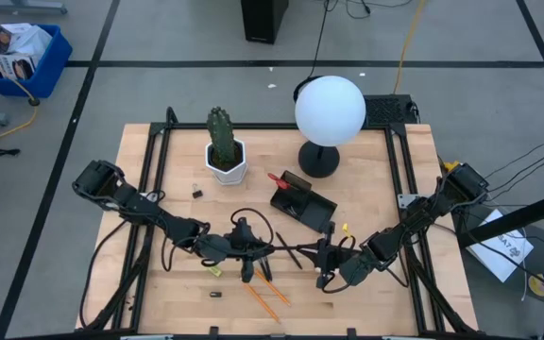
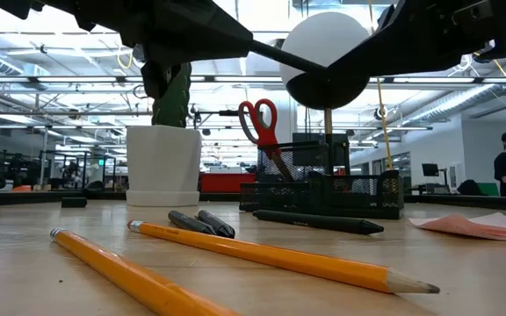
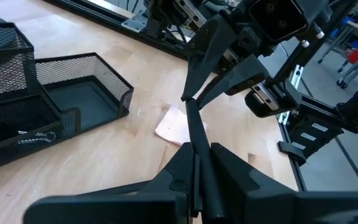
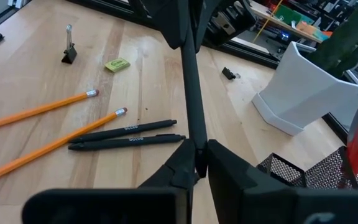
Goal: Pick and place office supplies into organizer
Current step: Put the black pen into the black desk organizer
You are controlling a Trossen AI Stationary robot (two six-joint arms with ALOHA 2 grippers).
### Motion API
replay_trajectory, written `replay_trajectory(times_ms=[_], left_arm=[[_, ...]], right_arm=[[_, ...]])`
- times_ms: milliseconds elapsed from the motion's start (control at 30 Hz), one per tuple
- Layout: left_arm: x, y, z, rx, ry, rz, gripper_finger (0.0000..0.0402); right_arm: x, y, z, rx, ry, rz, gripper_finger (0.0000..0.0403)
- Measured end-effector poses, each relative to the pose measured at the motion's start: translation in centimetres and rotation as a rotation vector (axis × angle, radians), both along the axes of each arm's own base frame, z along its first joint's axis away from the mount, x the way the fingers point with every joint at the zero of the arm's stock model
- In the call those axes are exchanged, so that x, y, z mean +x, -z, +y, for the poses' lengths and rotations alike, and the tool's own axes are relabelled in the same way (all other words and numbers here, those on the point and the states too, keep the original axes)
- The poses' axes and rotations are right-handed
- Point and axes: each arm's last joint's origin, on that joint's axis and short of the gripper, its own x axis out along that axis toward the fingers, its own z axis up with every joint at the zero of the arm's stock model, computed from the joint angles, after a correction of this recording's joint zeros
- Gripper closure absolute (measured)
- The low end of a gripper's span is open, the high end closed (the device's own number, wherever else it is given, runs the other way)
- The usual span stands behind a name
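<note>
black pen [image 3: 194, 127] hangs in mid-air over the front middle of the table, held at both ends. left gripper [image 3: 194, 163] is clamped on one end, fingers pinched tight on the barrel. right gripper [image 4: 197, 149], facing it from the other side, is pinched on the opposite end, so both claws grip the same pen. looks like a hand-over between arms. below on the wood lie two orange pencils [image 4: 42, 109], three more pens [image 4: 129, 129], a pink sticky pad [image 3: 174, 124]. organizer [image 1: 302, 203] sits just behind the grippers, nearer the right arm, red scissors [image 2: 260, 118] already standing in it. judged step: passing the pen across. next move likely calls for one claw to let go, probably the right, then the left to carry the pen back over the organizer, tip it upright and drop it into a compartment.
</note>
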Motion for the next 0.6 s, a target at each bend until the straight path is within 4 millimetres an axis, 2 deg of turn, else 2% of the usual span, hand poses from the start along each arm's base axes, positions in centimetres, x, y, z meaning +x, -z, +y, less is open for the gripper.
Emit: replay_trajectory(times_ms=[267, 600], left_arm=[[0.10, -0.22, 0.07, -0.011, -0.004, -0.025, 0.0361], [0.24, -0.50, 0.23, -0.014, -0.023, -0.055, 0.0361]], right_arm=[[-0.03, -0.06, 0.07, -0.004, 0.000, -0.006, 0.0359], [-0.44, -0.69, 0.46, -0.004, -0.020, -0.027, 0.0279]])
